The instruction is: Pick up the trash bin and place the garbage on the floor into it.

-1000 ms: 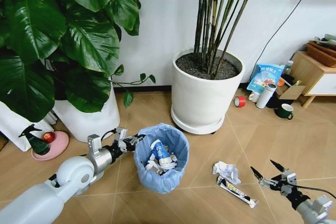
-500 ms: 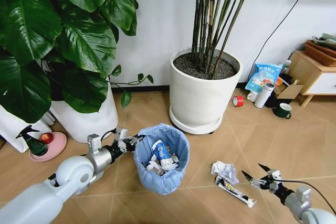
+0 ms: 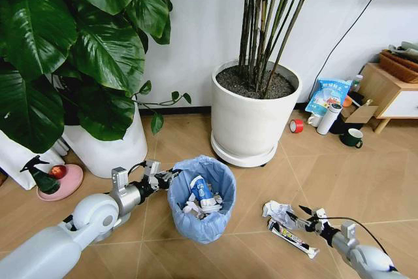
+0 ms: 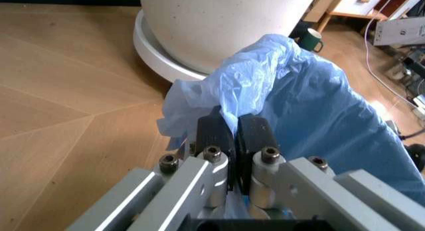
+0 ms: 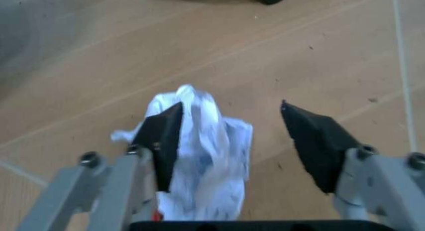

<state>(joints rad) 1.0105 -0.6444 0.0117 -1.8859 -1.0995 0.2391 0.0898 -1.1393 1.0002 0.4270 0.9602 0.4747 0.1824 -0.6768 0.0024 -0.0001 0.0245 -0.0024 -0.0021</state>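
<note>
Over the last second we see the right gripper (image 3: 307, 217) has slid in from about 4 o'clock toward the crumpled white paper wad (image 3: 280, 213), and its tips now sit just beside that wad, where earlier they hung well apart from it. In the right wrist view the right gripper (image 5: 232, 134) has its dark, pointed fingers (image 5: 317, 141) spread wide, one finger over the wad (image 5: 199, 159) and the other over bare wooden floor (image 5: 86, 66); nothing is pinched. The wad is soft, creased paper with faint blue print. Just below it, near 5 o'clock, lies the long black-and-white snack wrapper (image 3: 292, 238), flat and glossy. The left gripper (image 3: 161, 178) has not moved: it stays at the 9 o'clock rim of the trash bin (image 3: 199, 227), and in the left wrist view the left gripper (image 4: 236, 136) has its black blocky pads pressed together on a fold of the crinkled light-blue plastic bag (image 4: 312, 106). The round bin stands at the middle of the herringbone floor (image 3: 366, 168), with white paper scraps and a blue-white wrapper (image 3: 199, 191) inside.
</note>
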